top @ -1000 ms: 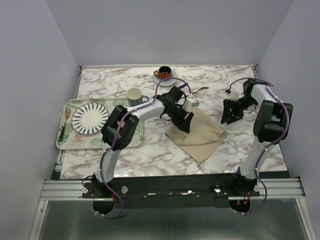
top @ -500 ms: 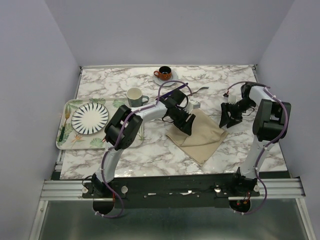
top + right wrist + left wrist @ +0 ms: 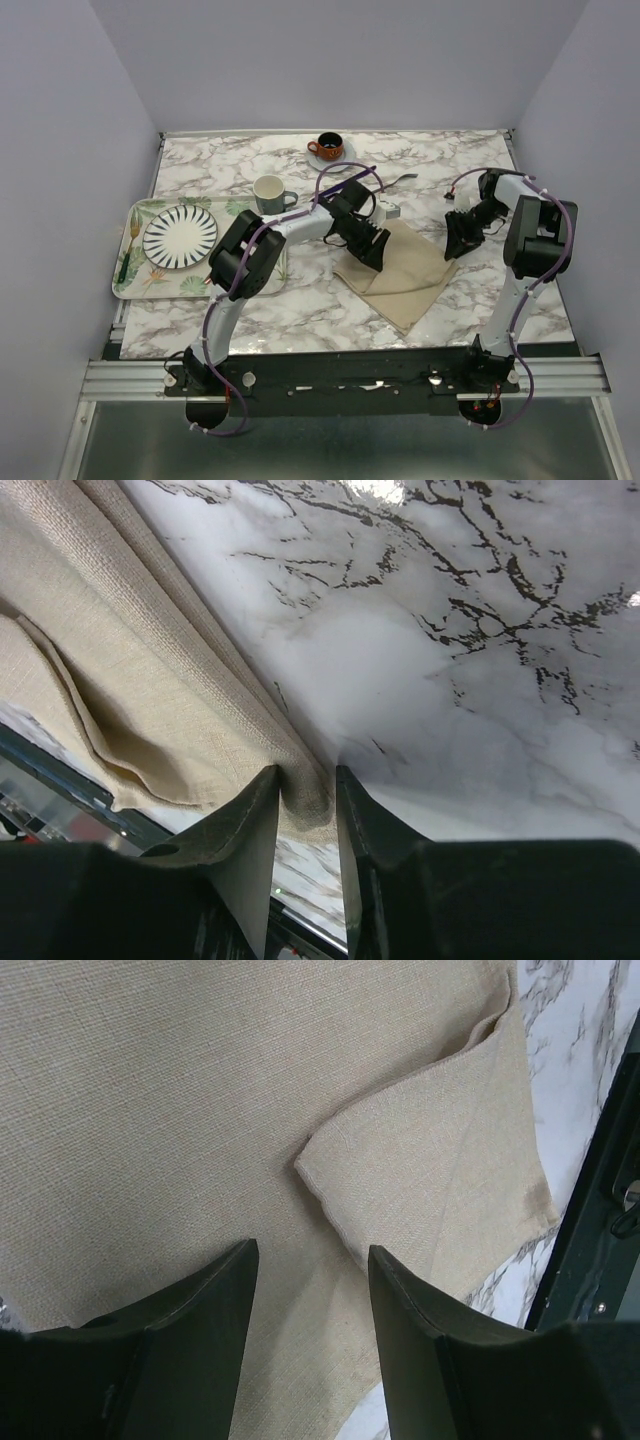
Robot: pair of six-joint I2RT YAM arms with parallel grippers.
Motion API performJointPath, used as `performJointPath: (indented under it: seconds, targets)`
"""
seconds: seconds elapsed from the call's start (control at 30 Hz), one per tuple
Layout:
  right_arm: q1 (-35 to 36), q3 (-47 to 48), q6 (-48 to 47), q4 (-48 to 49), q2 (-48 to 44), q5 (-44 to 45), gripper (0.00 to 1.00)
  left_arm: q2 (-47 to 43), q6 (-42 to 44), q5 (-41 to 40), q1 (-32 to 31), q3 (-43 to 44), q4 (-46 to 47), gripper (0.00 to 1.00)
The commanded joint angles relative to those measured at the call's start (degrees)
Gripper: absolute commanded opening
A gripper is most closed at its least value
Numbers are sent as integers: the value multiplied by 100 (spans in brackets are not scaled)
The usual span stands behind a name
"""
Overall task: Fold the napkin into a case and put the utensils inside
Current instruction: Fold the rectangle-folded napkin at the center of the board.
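The beige napkin (image 3: 400, 278) lies partly folded on the marble table, with one corner flap turned over onto it (image 3: 440, 1180). My left gripper (image 3: 371, 250) is open and hovers over the napkin's left part (image 3: 312, 1260), with the flap's tip just ahead of the fingers. My right gripper (image 3: 456, 243) is shut on the napkin's right edge, and a fold of cloth (image 3: 308, 792) is pinched between its fingers. The dark purple knife (image 3: 350, 178) and the silver fork (image 3: 400, 181) lie on the table behind the left arm.
A leaf-printed tray (image 3: 135, 270) holding a striped plate (image 3: 180, 236) sits at the left. A pale mug (image 3: 268, 192) stands beside it. An orange cup on a saucer (image 3: 327, 147) is at the back. The small white block (image 3: 386, 208) by the napkin's far corner is the camera on my left gripper.
My right gripper has moved down and slightly to the front, to the napkin's right corner and has closed on its edge. My left gripper shifted slightly over the cloth.
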Motion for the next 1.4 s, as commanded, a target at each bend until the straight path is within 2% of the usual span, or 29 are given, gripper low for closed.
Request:
performJointPath:
  seconds: [0.0, 0.27, 0.37, 0.5, 0.6, 0.73, 0.8, 0.9, 1.03, 1.13, 1.23, 1.33, 1.37]
  targets:
    - [26, 104, -18, 104, 141, 108, 34, -221, 99, 350, -76, -101, 154, 61]
    - [26, 17, -9, 86, 115, 3, 33, -37, -59, 694, -234, 13, 180, 60]
    - [26, -18, 0, 95, 115, -6, 30, -10, -139, 773, -287, 31, 224, 58]
    - [26, -45, 9, 104, 106, 3, 29, -106, -42, 826, -383, 31, 241, 47]
    - [26, -19, 0, 95, 97, 3, 29, -378, 204, 800, -489, -100, 215, 40]
    - [26, 34, -26, 34, 44, 3, 29, -756, 1292, 738, -734, -285, -241, 34]
    - [26, 69, -44, -10, 18, -6, 30, -871, 2001, 659, -875, -320, -768, 35]
    - [26, 96, -62, -46, -17, -15, 33, -1029, 2601, 474, -1122, -461, -1208, 42]
    - [26, 78, -97, -72, -79, -59, 34, -1284, 2937, 457, -1219, -707, -1402, 53]
    - [26, 78, -141, -107, -123, -68, 34, -1486, 2973, 351, -1149, -873, -1455, 54]
    - [26, 78, -176, -116, -167, -76, 34, -1697, 2587, 167, -886, -1234, -929, 54]
    - [26, 61, -193, -133, -202, -85, 34, -1689, 2156, -394, -718, -1366, -516, 54]
    - [26, 52, -202, -116, -219, -85, 31, -1645, 2121, -579, -709, -1384, -419, 54]
